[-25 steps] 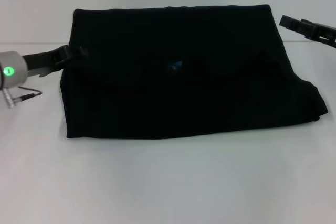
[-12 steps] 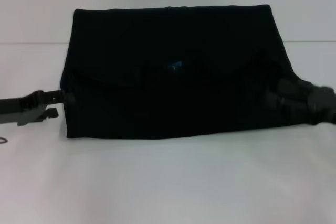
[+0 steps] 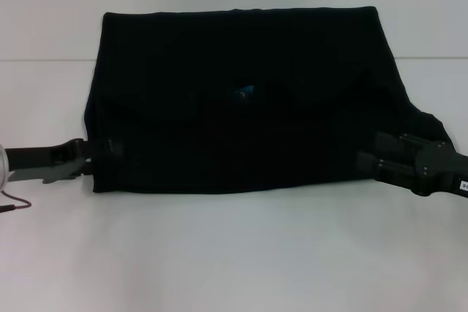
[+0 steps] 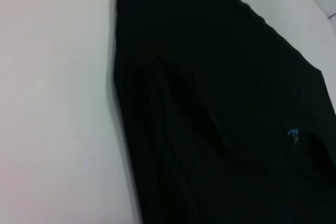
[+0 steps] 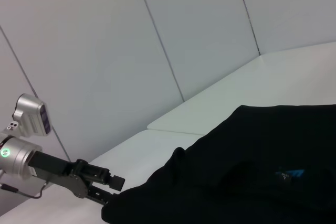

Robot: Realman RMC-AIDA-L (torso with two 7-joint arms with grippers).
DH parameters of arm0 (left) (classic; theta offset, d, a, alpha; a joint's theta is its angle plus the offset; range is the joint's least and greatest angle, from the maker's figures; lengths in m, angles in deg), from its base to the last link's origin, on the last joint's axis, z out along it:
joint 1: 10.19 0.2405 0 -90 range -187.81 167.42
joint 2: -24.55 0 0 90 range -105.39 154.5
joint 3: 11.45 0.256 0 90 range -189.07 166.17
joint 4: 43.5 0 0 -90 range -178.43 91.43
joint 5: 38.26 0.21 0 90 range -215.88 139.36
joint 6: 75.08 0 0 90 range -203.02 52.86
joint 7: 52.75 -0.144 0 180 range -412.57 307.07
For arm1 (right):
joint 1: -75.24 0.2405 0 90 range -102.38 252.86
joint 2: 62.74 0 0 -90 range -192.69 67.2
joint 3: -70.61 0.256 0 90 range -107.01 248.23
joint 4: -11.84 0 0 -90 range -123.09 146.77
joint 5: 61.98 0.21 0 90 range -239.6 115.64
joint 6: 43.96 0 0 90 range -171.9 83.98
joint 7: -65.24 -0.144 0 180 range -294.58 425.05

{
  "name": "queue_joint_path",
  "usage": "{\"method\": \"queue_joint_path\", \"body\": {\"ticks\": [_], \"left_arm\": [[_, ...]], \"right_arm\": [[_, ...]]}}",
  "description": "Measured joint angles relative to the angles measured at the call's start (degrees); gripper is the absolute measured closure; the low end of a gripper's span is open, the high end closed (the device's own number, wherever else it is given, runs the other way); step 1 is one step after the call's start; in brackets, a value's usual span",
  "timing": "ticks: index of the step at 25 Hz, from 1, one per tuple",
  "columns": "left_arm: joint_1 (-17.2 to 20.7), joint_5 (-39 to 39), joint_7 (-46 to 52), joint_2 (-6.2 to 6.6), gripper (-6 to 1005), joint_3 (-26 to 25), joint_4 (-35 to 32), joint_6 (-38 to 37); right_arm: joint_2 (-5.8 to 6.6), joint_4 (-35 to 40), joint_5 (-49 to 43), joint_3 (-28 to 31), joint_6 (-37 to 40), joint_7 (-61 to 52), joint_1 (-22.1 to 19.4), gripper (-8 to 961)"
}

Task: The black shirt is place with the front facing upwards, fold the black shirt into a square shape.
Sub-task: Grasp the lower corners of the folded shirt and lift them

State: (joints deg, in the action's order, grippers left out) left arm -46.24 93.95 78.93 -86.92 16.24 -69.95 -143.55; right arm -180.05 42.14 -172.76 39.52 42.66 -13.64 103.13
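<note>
A white tabletop (image 3: 234, 253) fills the foreground (smooth and matte), and pale wall panels (image 5: 199, 30) rise behind it, divided by thin dark seams (image 5: 157, 35).

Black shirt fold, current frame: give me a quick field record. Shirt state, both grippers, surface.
shirt: black shirt lies partly folded, wide block shape, not yet square
label: small blue neck label showing near the middle
left gripper: left gripper at the shirt's near left corner, touching the edge
right gripper: right gripper at the near right corner, over the cloth
surface: white table
</note>
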Motion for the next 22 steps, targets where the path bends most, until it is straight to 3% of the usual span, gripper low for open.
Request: {"method": "queue_joint_path", "body": {"ticks": [13,18,21,22], "left_arm": [[-0.36,-0.03,2.50,0.05,194,6.09,-0.01,-1.38],[-0.79,-0.03,2.93,0.15,335,7.54,-0.01,-1.26],[-0.83,-0.03,2.96,0.18,597,7.64,-0.02,-1.23],[-0.85,-0.03,2.96,0.18,630,7.66,-0.04,-1.23]], "right_arm": [[0.26,-0.07,0.01,-0.02,0.05,-0.35,-0.12,187],[0.98,0.35,0.05,-0.02,0.14,-2.03,-0.11,187],[2.07,0.86,-0.34,-0.02,-0.07,-6.25,0.36,188],[2.61,0.91,-0.75,-0.02,-0.09,-8.16,0.65,188]]}}
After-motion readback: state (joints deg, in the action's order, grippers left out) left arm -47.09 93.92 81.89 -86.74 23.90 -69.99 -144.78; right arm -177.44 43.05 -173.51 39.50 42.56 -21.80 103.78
